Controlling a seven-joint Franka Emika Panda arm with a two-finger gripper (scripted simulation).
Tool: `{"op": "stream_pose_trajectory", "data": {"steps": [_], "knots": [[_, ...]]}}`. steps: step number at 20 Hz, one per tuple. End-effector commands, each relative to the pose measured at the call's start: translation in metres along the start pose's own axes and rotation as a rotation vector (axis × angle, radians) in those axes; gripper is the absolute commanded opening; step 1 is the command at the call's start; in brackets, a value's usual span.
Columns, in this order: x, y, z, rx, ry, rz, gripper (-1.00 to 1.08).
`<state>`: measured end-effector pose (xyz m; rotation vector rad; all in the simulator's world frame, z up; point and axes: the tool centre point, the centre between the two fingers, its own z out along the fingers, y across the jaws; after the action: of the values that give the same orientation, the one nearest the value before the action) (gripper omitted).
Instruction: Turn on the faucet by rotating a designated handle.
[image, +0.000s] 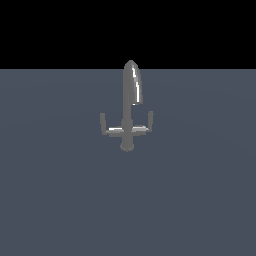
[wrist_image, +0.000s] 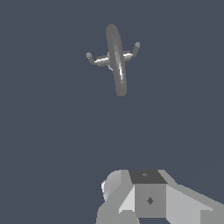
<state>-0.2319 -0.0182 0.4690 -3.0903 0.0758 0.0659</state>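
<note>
**A:** Exterior view first: where's your target?

**B:** You've got the faucet (image: 129, 107) standing alone on the grey desk (image: 55, 200), spout tip leaning to the exterior view's right. The handle (image: 144, 125) you want is the crossbar arm on that same side, tip upturned.

**A:** How far along are you?

**B:** Barely begun, I'd judge. The arm doesn't show in that view at all, and nothing touches the handle. You have the whole approach, contact and turn left.

**A:** And the claw?

**B:** In the wrist view only its grey body (wrist_image: 148, 199) shows, well apart from the faucet (wrist_image: 116, 59). No fingers visible, so you can't tell its state.

**A:** Obstacles?

**B:** Only the twin arm (image: 109, 126) and the spout.
</note>
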Motion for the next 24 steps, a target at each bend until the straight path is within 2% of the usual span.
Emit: {"op": "stream_pose_trajectory", "data": {"steps": [1,7,24], "knots": [[0.008,0.003,0.003,0.024,-0.012,0.011,-1.0],[0.037,0.015,0.015,0.111,-0.051,0.048,-1.0],[0.131,0.052,0.074,0.425,-0.194,0.175,-1.0]]}}
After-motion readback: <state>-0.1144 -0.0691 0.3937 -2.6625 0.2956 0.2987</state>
